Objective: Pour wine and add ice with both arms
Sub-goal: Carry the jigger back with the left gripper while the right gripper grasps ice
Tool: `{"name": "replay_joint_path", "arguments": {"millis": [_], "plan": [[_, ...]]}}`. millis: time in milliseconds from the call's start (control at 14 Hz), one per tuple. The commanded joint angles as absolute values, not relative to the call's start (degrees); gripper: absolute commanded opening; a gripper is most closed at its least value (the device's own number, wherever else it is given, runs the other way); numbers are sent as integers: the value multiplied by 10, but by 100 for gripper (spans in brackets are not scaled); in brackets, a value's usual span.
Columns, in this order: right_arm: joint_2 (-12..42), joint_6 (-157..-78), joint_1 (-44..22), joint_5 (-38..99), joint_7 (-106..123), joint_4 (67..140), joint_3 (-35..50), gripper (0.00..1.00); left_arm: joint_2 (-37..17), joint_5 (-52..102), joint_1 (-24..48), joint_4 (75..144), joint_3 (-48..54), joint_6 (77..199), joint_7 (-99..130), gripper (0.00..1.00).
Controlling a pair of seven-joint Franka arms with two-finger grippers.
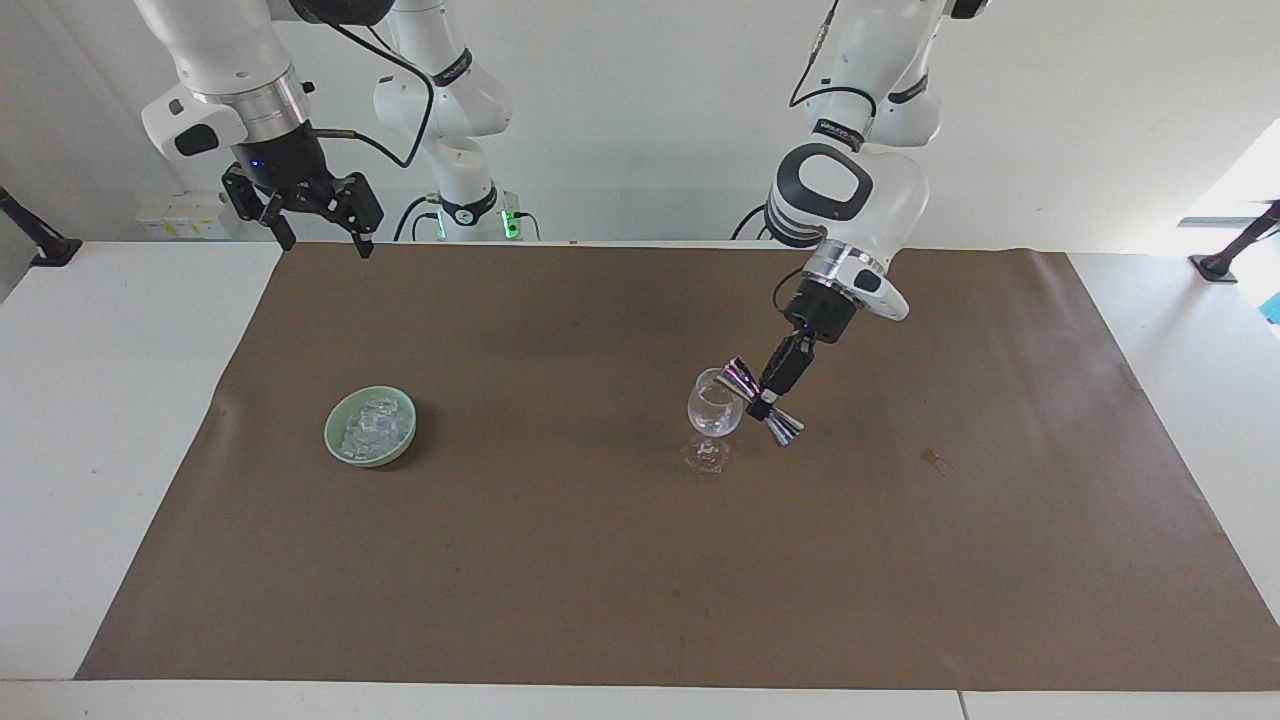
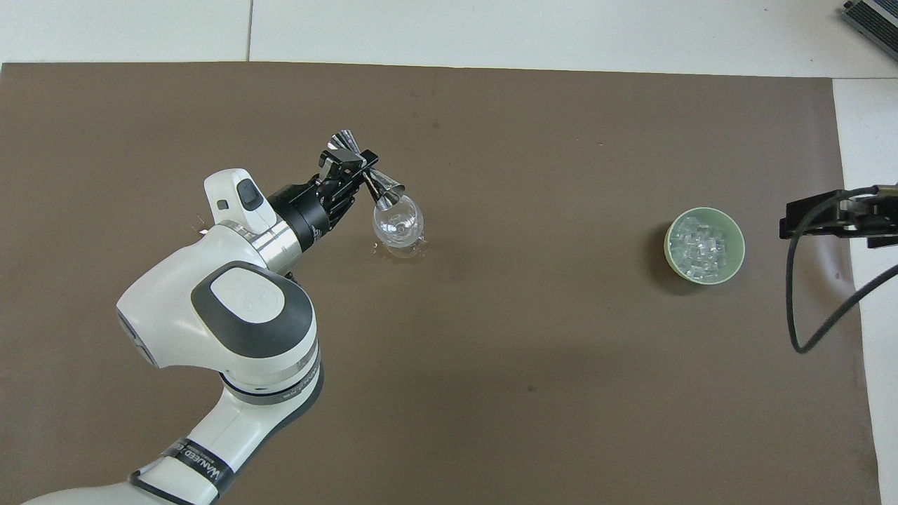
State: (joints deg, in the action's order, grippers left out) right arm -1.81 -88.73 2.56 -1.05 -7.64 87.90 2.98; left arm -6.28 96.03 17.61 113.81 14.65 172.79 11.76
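A clear stemmed wine glass (image 1: pixel 713 412) (image 2: pixel 398 223) stands upright on the brown mat. My left gripper (image 1: pixel 767 397) (image 2: pixel 351 170) is shut on a silver double-cone jigger (image 1: pixel 762 403) (image 2: pixel 368 178), held tilted with one cone at the glass rim. Ice cubes (image 1: pixel 375 424) (image 2: pixel 699 244) lie piled in a pale green bowl (image 1: pixel 336 445) (image 2: pixel 736 261) toward the right arm's end of the table. My right gripper (image 1: pixel 315 232) (image 2: pixel 835 214) hangs open and empty, high over the mat's edge near its base, and waits.
The brown mat (image 1: pixel 600 560) (image 2: pixel 533 393) covers most of the white table (image 1: pixel 90 420). A small dark stain (image 1: pixel 935 460) marks the mat toward the left arm's end. A black cable (image 2: pixel 807 294) loops from the right arm.
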Motion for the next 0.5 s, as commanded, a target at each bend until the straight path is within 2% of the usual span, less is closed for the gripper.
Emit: {"name": "replay_joint_path", "arguments": {"millis": [0,215,430], "plan": [[-47,-961,31,2,-79,947,33,100,-26,962,172,1174,144,1729,202,0],[-84,-1051,34,2,-85,1065,32,100,10,962,144,1219,142,1678,298,0],[-105,-1160,34,2,-81,1148,32,100,35,961,93,1254,139,1607,417,0]]}}
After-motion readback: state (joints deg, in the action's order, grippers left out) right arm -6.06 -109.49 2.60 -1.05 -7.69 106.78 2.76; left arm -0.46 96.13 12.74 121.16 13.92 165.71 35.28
